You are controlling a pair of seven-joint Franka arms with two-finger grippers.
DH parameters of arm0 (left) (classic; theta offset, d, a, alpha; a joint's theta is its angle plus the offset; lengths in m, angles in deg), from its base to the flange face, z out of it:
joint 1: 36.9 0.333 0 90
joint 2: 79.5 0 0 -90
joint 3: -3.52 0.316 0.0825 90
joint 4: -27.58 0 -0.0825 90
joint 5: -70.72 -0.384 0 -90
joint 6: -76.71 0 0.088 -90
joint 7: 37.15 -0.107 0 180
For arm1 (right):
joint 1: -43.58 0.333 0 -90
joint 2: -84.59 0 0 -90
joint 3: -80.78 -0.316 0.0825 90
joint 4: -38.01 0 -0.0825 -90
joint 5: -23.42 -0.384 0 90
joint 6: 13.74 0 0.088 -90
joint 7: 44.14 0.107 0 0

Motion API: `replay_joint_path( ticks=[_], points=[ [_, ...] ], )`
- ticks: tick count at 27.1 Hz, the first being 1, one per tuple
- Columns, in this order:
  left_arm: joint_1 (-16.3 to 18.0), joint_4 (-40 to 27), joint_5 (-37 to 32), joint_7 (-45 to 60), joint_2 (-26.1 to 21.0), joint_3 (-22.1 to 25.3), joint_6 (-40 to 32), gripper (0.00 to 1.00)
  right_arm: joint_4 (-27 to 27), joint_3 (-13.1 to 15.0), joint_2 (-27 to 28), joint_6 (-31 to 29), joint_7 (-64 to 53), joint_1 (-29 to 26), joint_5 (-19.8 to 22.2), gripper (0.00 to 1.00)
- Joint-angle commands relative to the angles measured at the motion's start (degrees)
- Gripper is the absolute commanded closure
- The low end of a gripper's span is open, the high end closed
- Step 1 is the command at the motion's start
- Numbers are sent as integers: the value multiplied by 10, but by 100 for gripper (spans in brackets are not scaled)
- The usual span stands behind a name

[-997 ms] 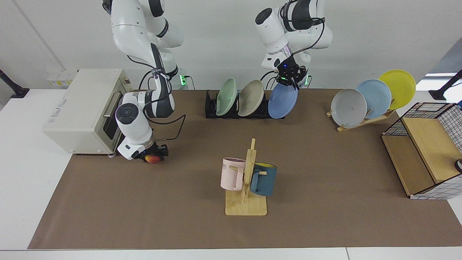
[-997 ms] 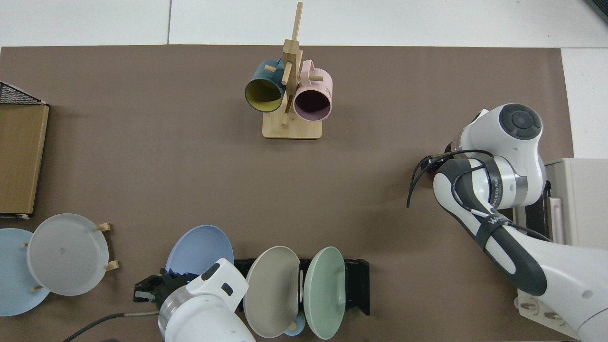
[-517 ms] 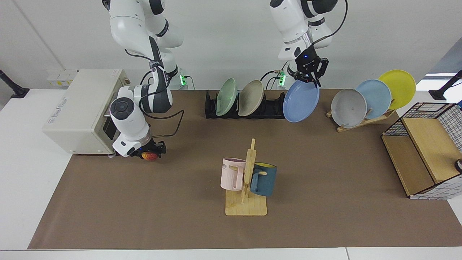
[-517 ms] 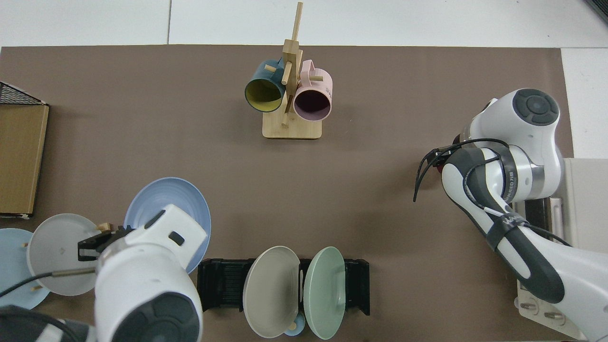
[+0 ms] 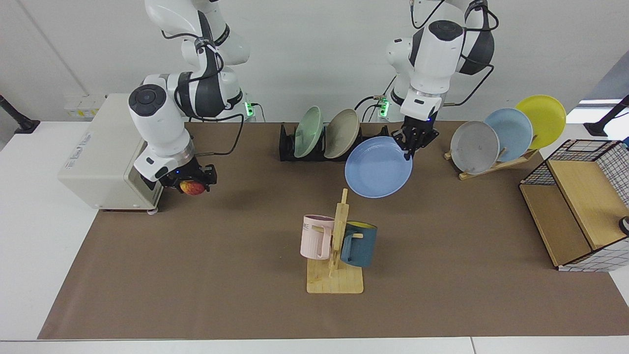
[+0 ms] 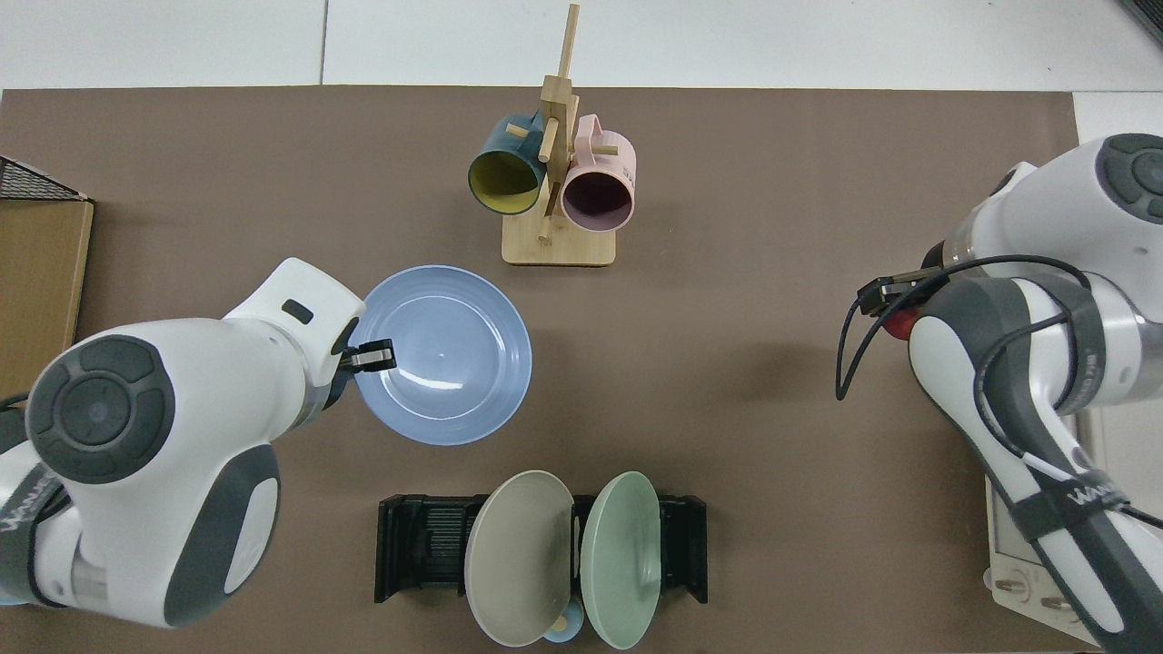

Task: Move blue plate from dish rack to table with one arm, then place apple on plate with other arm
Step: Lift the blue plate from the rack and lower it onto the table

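My left gripper (image 5: pixel 409 149) (image 6: pixel 363 356) is shut on the rim of the blue plate (image 5: pixel 377 167) (image 6: pixel 445 354), which hangs nearly level in the air in front of the black dish rack (image 5: pixel 290 150) (image 6: pixel 418 545). My right gripper (image 5: pixel 192 181) is shut on the red and yellow apple (image 5: pixel 192 187) (image 6: pixel 899 323), held above the table (image 5: pixel 221 275) beside the toaster oven. In the top view most of the apple is hidden by the right arm.
A green plate (image 5: pixel 308 131) and a beige plate (image 5: pixel 342 133) stay in the dish rack. A wooden mug tree (image 5: pixel 336 246) with two mugs stands at the centre. A wooden stand (image 5: pixel 496 164) holds grey, pale blue and yellow plates. A toaster oven (image 5: pixel 105 152) and a wire-sided shelf (image 5: pixel 580 206) flank the mat.
The left arm has swung the blue plate forward from beside the rack, tilting it towards level. The right arm has raised the apple off the mat.
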Motion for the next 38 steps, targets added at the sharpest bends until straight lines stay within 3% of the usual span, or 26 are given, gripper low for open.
replay_joint_path(
  ticks=[1, 6, 18, 35, 36, 38],
  points=[
    [-22, -17, 41, -4, -52, -3, 72, 100, -14, -4, -23, 37, 11, -2, -1, 100],
    [-51, -38, 54, 9, -102, -15, 123, 100, -13, -4, -25, 37, 11, -2, -1, 100],
    [-96, -106, 84, 19, -110, -18, 228, 100, -10, -4, -28, 35, 12, 8, -2, 100],
    [-96, -120, 83, 17, -122, -17, 236, 100, -8, -4, -28, 35, 12, 8, -2, 100],
    [-96, -120, 83, 19, -122, -17, 236, 89, -8, -4, -28, 35, 12, 8, -2, 100],
    [-95, -120, 83, 19, -122, -17, 235, 46, -8, -4, -28, 35, 12, 8, -2, 100]
  ],
)
